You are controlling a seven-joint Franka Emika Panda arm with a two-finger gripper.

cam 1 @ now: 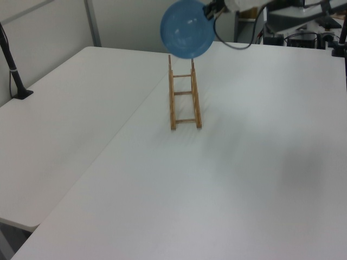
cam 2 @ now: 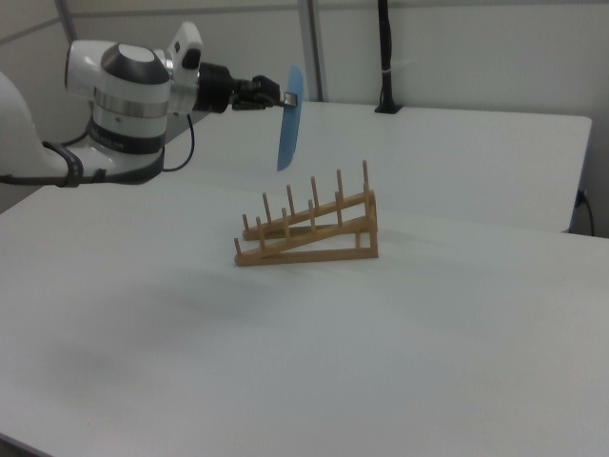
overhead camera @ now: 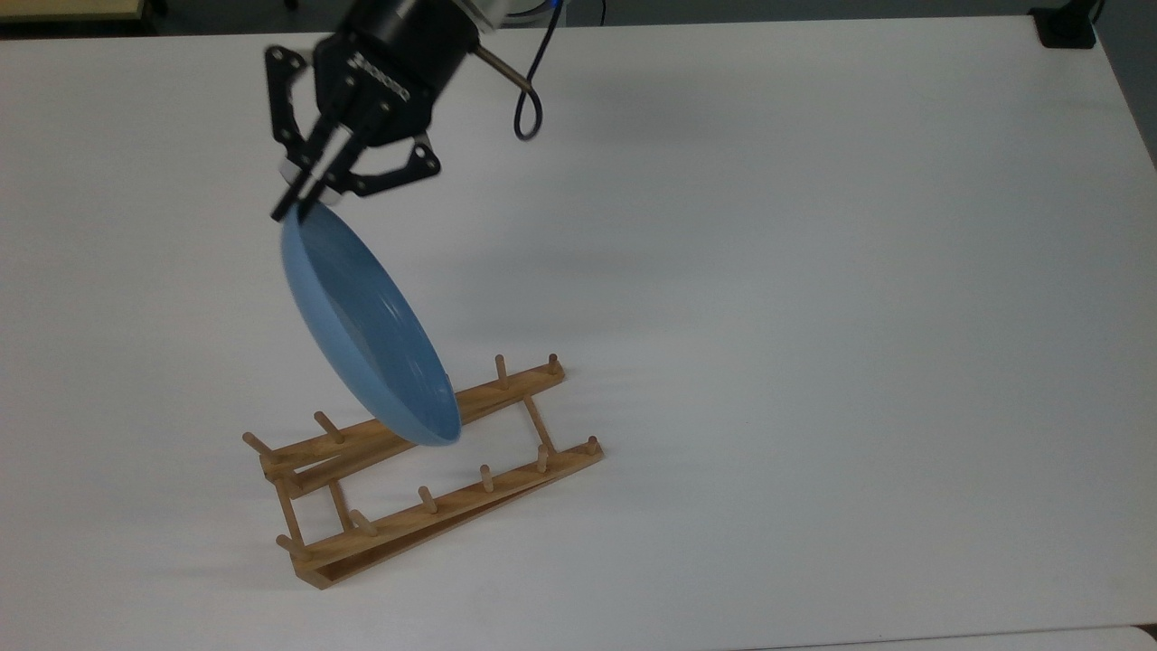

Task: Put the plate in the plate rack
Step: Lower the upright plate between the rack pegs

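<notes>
The plate (overhead camera: 366,330), light blue and round, hangs in the air nearly on edge, pinched at its upper rim by the closed fingers of the hand (overhead camera: 294,206). In the right view we see the plate (cam 2: 289,117) edge-on, a thin upright sliver held clear above the plate rack (cam 2: 309,231). In the top view its lower edge overlaps the far rail of the plate rack (overhead camera: 425,466), hiding two pegs. We cannot tell from that view whether they touch. The rack sits on the white surface (overhead camera: 813,316), toward its near edge in the top view. In the left view the plate (cam 1: 186,28) faces us, and the hand (cam 1: 207,12) is partly cut off behind it.
</notes>
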